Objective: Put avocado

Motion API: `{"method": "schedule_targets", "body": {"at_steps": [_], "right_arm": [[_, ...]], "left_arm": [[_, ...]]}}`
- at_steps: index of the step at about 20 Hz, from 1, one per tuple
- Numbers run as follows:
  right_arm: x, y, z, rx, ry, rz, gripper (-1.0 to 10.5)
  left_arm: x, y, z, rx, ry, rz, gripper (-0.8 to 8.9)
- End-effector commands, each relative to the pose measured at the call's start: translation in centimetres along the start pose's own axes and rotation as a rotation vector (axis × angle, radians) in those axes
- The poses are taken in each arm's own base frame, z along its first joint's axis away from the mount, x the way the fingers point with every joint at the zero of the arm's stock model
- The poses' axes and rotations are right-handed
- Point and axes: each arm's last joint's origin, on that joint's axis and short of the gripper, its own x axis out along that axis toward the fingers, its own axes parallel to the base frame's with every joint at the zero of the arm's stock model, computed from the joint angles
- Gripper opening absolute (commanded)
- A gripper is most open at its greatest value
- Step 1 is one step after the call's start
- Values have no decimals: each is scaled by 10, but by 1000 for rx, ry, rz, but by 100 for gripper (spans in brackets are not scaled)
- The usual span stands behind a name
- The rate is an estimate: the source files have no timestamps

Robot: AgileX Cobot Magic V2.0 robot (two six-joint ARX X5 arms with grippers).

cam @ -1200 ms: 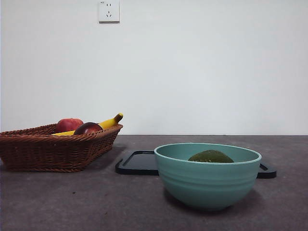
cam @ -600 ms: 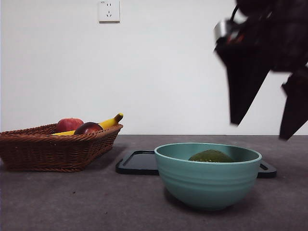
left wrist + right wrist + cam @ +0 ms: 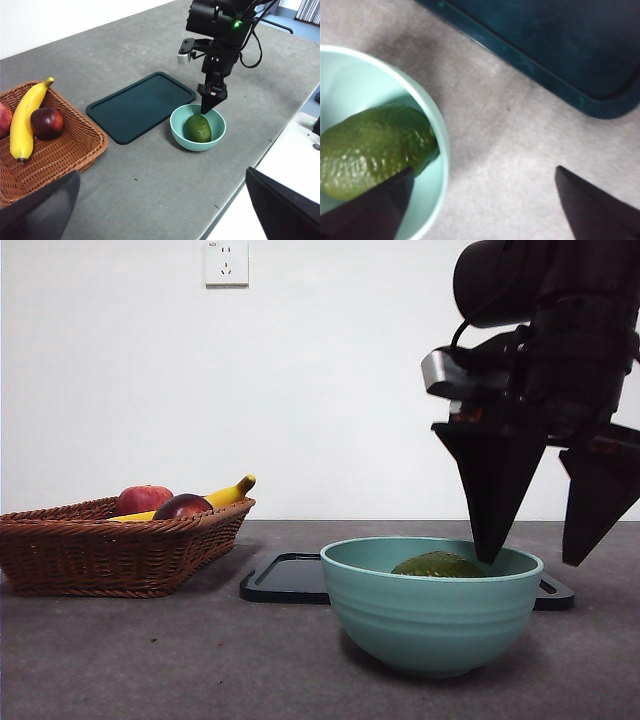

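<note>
The dull olive-green avocado (image 3: 199, 128) with bumpy skin lay inside the pale teal round bowl (image 3: 432, 625), near its middle. The right gripper (image 3: 535, 558) hung over the bowl's rim, jaws spread apart and empty: one tip sat just inside the bowl beside the avocado, the other outside the rim above the grey table (image 3: 150, 660). The rim stood between the two tips. A dark flat rectangular tray (image 3: 141, 105) lay just behind the bowl. A brown wicker basket (image 3: 60, 152) stood well apart, holding a yellow banana (image 3: 26, 120), a red apple (image 3: 143, 499) and a dark red-purple round fruit (image 3: 47, 123). The left gripper (image 3: 160, 210) waited high, jaws apart. A white wall socket (image 3: 226, 262) showed; no legible writing.
</note>
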Motion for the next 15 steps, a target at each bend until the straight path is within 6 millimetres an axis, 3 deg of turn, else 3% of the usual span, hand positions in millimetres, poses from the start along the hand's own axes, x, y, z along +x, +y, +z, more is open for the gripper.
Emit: {"method": "schedule_targets", "body": {"at_steps": [1, 3, 10, 15], "right_arm": [[9, 5, 6, 14, 20, 1, 415], [15, 7, 8, 10, 25, 4, 384], [32, 12, 12, 10, 58, 39, 1], [20, 15, 26, 48, -14, 34, 4]], "left_arm": [[-2, 0, 3, 2, -24, -5, 531], [-2, 0, 3, 2, -25, -5, 530], [-2, 0, 3, 2, -25, -5, 531], [-2, 0, 3, 3, -25, -6, 531]]}}
